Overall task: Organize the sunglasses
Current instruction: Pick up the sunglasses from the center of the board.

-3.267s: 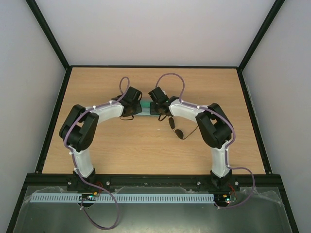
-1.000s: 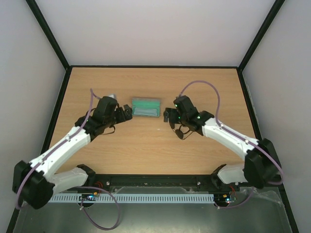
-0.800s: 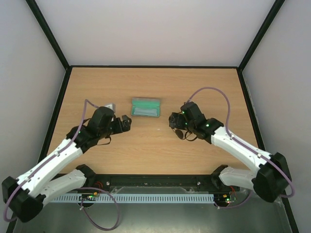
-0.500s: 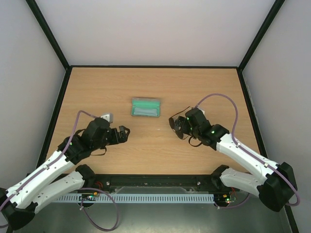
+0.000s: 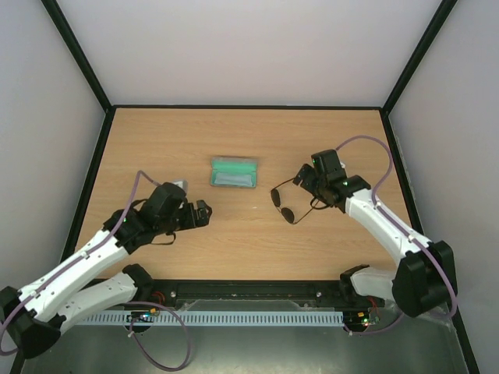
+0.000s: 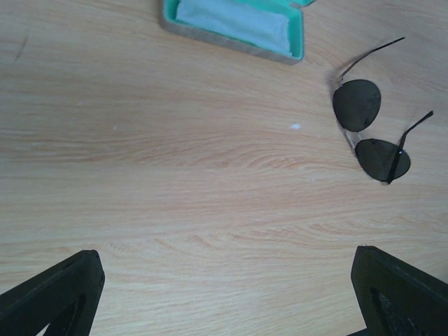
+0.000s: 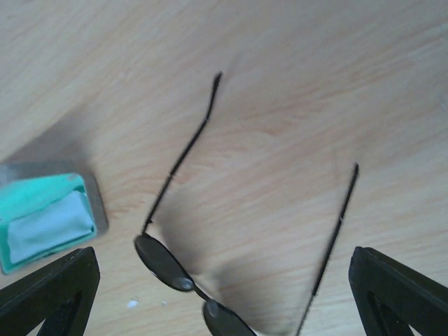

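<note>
While both arms reach out over the bench [image 5: 156, 140], neither of them holds anything. The left pincer [image 5: 201, 212] stands wide open above bare wood in the near left part of the bench. In the left wrist view its fingers [image 6: 56, 294] show only as dark tips in the two lower corners, far from each other, with nothing between them.

The right pincer [image 5: 306, 187] is also wide open and empty. It hangs just to the right of the sunglasses [image 5: 277, 197] and is turned toward them. In the right wrist view the two slim temples run up between its fingers [image 7: 49, 294], but they lie on the wood below, and no finger touches them as far as I can see.

The sunglasses lie on the bench with the temples unfolded. The two round dark lenses are side by side at the left end, and the temples point to the right, toward the right pincer. A soft shadow falls on the wood beside the frame.

To the left of the sunglasses, near them but apart, is the case [image 5: 235, 172]. It is open and has a green lining. A light blue cloth [image 6: 234, 21] lies inside it. The case is farther from the arm bases than the left pincer, and well apart from it.
</note>
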Robot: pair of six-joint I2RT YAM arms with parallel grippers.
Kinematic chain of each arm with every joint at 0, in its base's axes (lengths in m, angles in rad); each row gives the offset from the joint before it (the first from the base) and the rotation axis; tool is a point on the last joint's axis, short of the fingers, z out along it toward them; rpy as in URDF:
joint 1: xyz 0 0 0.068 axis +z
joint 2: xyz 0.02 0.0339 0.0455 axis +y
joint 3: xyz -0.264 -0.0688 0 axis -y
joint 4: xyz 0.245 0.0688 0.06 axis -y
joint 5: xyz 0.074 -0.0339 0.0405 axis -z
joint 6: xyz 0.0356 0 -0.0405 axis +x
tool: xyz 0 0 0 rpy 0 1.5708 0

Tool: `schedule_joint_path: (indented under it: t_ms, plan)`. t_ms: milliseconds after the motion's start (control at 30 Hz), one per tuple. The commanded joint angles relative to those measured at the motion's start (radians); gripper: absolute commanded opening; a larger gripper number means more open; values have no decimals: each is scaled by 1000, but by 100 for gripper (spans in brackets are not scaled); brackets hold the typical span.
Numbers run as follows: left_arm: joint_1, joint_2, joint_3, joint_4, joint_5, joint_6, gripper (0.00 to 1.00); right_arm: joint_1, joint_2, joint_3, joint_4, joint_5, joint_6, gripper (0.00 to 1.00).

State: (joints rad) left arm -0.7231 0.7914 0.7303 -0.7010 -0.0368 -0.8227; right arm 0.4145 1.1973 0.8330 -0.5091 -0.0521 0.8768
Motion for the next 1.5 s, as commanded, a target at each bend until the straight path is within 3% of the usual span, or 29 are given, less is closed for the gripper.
schedule_joint_path:
  t_ms: [0,167,367,633,733,800,1033,1233,1467]
  plan:
    - [14,109,90,31,42,12,100,-21,99,123,-97,-24,-44,98]
    - [37,201,99,79,126,-25,100,-21,167,142,-129,-51,-40,99]
    - [49,270,191,10,142,-23,100,-21,192,142,-171,-70,-20,99]
    - [66,314,206,-13,158,39,100,-26,152,19,-95,30,34,99]
    - [65,315,152,50,189,74,99,-28,144,-62,-10,10,29,87]
    - [65,294,96,127,224,97,100,-28,140,-94,24,2,9,74]
    - [54,349,17,153,271,140,99,-27,55,-137,23,-38,-6,69]
    - [0,322,56,108,197,95,99,-28,28,-146,13,16,-2,70]
    - [-76,224,40,15,101,-57,99,-28,42,-206,99,-33,-7,70]
